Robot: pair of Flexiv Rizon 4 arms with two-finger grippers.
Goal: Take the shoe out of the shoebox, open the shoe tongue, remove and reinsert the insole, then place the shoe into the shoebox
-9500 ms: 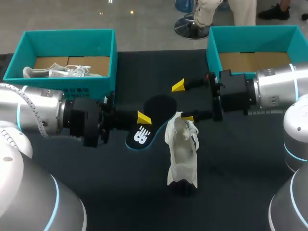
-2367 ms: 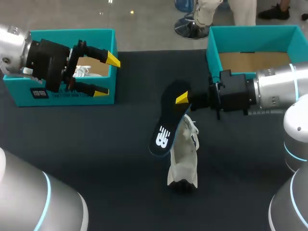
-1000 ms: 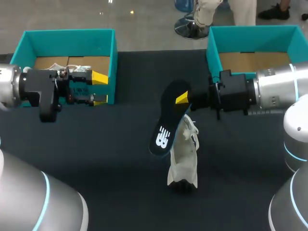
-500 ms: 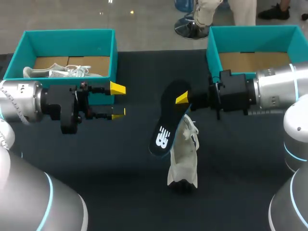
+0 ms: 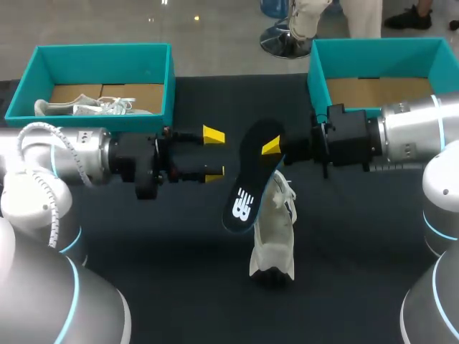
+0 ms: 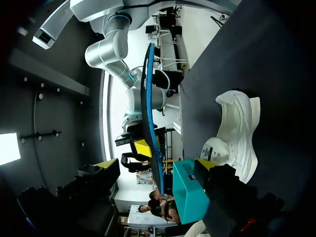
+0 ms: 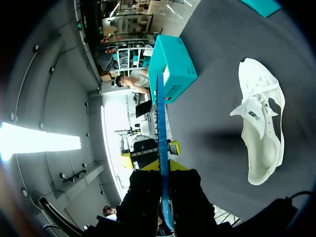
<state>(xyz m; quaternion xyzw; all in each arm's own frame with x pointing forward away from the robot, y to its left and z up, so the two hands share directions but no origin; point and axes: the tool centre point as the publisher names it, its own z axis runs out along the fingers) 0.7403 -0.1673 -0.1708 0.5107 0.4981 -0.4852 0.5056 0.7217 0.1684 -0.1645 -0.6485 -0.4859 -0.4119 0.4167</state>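
Note:
My right gripper [image 5: 271, 147] is shut on the toe end of a black, blue-edged insole [image 5: 251, 179] and holds it tilted above the table. The insole's heel end hangs over a white shoe [image 5: 272, 229] that lies on the dark table with its tongue open. In the right wrist view the insole [image 7: 161, 123] stands edge-on in my right gripper [image 7: 164, 170], with the shoe [image 7: 261, 123] off to one side. My left gripper [image 5: 214, 154] is open just left of the insole. Its wrist view shows the insole [image 6: 148, 113] edge-on ahead of it and the shoe [image 6: 237, 133] beside it.
A teal shoebox [image 5: 93, 54] at the back left holds another white shoe [image 5: 86, 107]. A second teal shoebox [image 5: 373, 46] stands at the back right, behind my right arm. The table [image 5: 143, 244] is covered in dark cloth.
My left arm has swung right from in front of the left box toward the insole, its gripper still open. The right arm, insole and shoe have not moved.

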